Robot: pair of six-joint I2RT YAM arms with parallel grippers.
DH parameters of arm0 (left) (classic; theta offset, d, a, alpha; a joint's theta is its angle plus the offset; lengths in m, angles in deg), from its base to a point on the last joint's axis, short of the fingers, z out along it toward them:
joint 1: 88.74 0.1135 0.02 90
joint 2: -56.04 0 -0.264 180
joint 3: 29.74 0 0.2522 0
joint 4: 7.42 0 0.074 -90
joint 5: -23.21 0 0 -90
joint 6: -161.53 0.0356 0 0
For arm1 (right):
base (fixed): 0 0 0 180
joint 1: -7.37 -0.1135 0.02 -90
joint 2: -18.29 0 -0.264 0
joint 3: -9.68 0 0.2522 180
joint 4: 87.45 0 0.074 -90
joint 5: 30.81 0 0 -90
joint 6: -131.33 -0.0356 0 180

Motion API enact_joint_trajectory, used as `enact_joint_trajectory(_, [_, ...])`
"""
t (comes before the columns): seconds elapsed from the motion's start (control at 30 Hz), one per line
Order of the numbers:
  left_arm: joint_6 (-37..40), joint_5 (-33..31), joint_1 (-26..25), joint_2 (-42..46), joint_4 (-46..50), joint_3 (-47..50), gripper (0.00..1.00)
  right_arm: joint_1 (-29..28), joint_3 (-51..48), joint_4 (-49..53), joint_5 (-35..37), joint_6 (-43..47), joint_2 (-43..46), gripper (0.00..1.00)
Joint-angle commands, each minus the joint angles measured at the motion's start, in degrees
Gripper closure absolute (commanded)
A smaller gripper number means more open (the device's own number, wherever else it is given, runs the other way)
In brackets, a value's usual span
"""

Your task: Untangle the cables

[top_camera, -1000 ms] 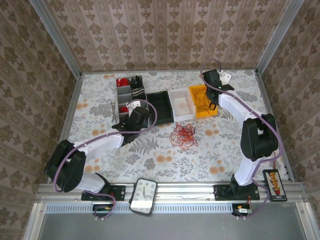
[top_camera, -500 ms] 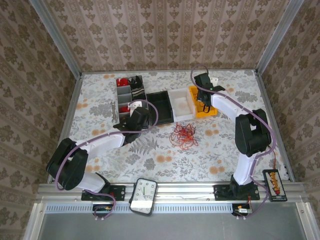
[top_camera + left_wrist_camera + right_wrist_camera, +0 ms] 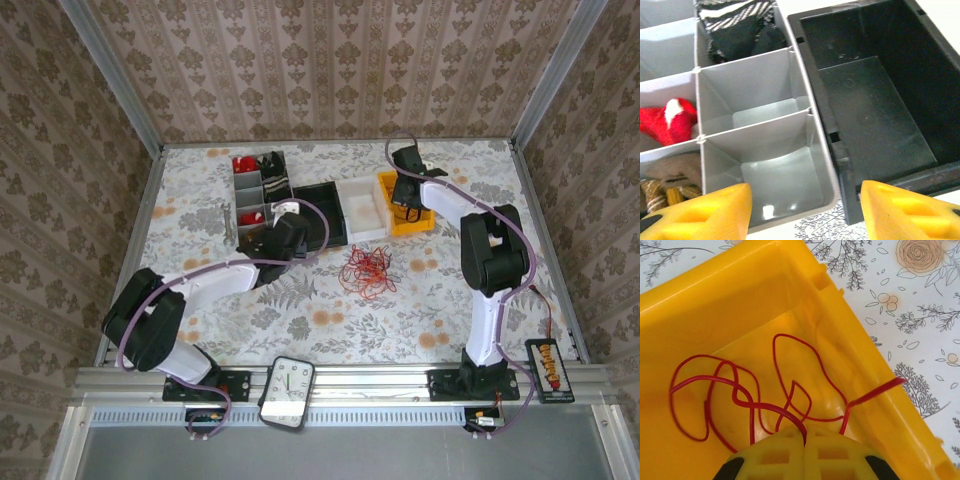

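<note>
Flowery table (image 3: 200, 190); patterned walls (image 3: 320, 60); cables (image 3: 368, 268) in a round heap, no long side; left gripper (image 3: 805, 210) open; right gripper (image 3: 805, 437) pinches red cable (image 3: 790, 375) in bin (image 3: 740, 300) at heap's one o'clock.

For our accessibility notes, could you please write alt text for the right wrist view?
The right gripper, jaws shut, pinches a thin red cable whose loops lie inside a yellow bin; one end crosses the bin's rim towards the floral tablecloth.
</note>
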Motion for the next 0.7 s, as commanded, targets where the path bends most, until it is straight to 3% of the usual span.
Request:
enact_joint_trajectory(0.0, [3.5,0.8,-0.9,-1.1,-0.8,-2.7,0.40,0.6,2.2,1.3,-2.8,-1.2,-1.7,0.99])
enact_joint_trajectory(0.27, [6.2,2.9,-2.1,-2.6,-1.6,-4.3,0.39,0.8,2.8,0.6,-5.4,-1.2,-1.2,0.92])
enact_joint_trajectory(0.47, [6.5,3.3,-2.2,-3.1,-1.8,-4.8,0.37,0.7,-0.5,-1.4,-4.0,-2.2,4.3,0.68])
enact_joint_trajectory(0.67, [7.8,4.8,-2.5,-2.8,-2.4,-4.6,0.36,0.8,-3.2,-1.5,0.2,-1.5,9.9,0.50])
